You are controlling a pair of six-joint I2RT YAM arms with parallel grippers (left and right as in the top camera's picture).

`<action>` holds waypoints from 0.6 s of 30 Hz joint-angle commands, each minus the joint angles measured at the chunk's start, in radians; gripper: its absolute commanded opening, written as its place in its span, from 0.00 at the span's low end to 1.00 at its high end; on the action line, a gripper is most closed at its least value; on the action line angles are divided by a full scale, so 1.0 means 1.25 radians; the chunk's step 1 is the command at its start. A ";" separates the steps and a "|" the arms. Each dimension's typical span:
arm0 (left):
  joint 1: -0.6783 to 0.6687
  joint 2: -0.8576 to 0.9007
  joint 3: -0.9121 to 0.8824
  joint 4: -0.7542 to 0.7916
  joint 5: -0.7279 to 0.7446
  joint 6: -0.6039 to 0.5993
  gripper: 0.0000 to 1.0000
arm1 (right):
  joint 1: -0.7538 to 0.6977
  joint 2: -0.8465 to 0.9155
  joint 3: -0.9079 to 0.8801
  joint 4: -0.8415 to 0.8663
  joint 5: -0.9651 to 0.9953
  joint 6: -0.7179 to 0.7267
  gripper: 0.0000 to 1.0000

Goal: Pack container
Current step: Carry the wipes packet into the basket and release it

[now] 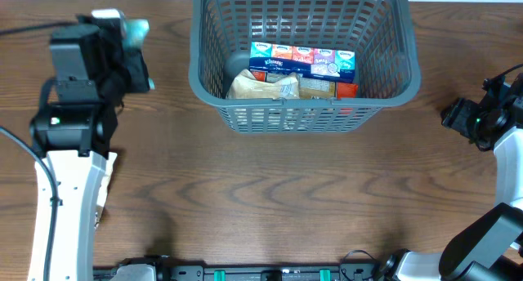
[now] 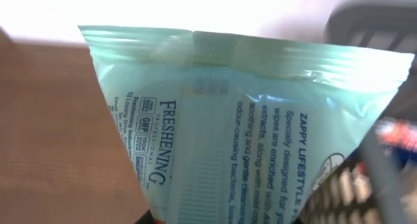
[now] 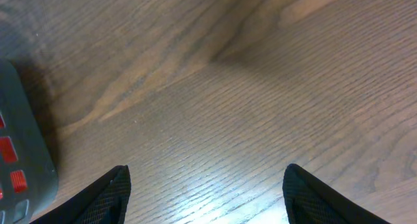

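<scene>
The dark grey slotted basket (image 1: 301,109) stands at the back middle of the table and holds a Kleenex tissue pack (image 1: 302,62) and some snack packets (image 1: 270,86). My left gripper (image 1: 135,56) is shut on a pale green wet-wipes packet (image 2: 260,126), held in the air to the left of the basket. The packet's tip shows in the overhead view (image 1: 137,28). The basket's rim (image 2: 378,22) is blurred at the right of the left wrist view. My right gripper (image 3: 205,198) is open and empty over bare table, right of the basket (image 3: 23,146).
The table is brown wood (image 1: 270,199). The right arm (image 1: 490,118) sits near the right edge. A black rail (image 1: 261,273) runs along the front edge.
</scene>
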 commanded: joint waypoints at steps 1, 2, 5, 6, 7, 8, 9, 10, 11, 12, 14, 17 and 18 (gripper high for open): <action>-0.014 -0.012 0.067 0.043 -0.008 -0.018 0.06 | -0.004 0.007 -0.003 -0.001 -0.007 -0.012 0.67; -0.023 -0.011 0.078 0.063 -0.002 -0.017 0.06 | -0.004 0.007 -0.003 -0.001 -0.007 -0.012 0.67; -0.057 -0.006 0.103 0.119 0.008 -0.007 0.06 | -0.004 0.007 -0.003 -0.002 -0.007 -0.012 0.67; -0.075 0.000 0.112 0.138 0.014 0.004 0.06 | -0.004 0.007 -0.003 -0.002 -0.007 -0.012 0.67; -0.090 0.005 0.119 0.152 0.019 0.013 0.06 | -0.004 0.007 -0.003 -0.002 -0.007 -0.012 0.67; -0.107 0.012 0.125 0.166 0.019 0.020 0.06 | -0.004 0.007 -0.003 -0.002 -0.007 -0.012 0.67; -0.125 0.020 0.129 0.180 0.019 0.030 0.06 | -0.004 0.007 -0.003 -0.002 -0.007 -0.012 0.67; -0.152 0.032 0.134 0.201 0.019 0.051 0.06 | -0.004 0.007 -0.003 -0.002 -0.007 -0.012 0.67; -0.168 0.040 0.135 0.214 0.019 0.067 0.06 | -0.004 0.007 -0.003 -0.002 -0.007 -0.012 0.67; -0.188 0.052 0.136 0.232 0.019 0.092 0.06 | -0.004 0.007 -0.003 -0.002 -0.007 -0.012 0.67; -0.227 0.075 0.136 0.261 0.019 0.143 0.06 | -0.004 0.007 -0.003 -0.003 -0.007 -0.012 0.67; -0.285 0.123 0.142 0.275 0.019 0.252 0.06 | -0.004 0.007 -0.003 -0.008 -0.007 -0.013 0.67; -0.303 0.139 0.145 0.274 0.023 0.285 0.06 | -0.004 0.007 -0.003 -0.009 -0.007 -0.013 0.67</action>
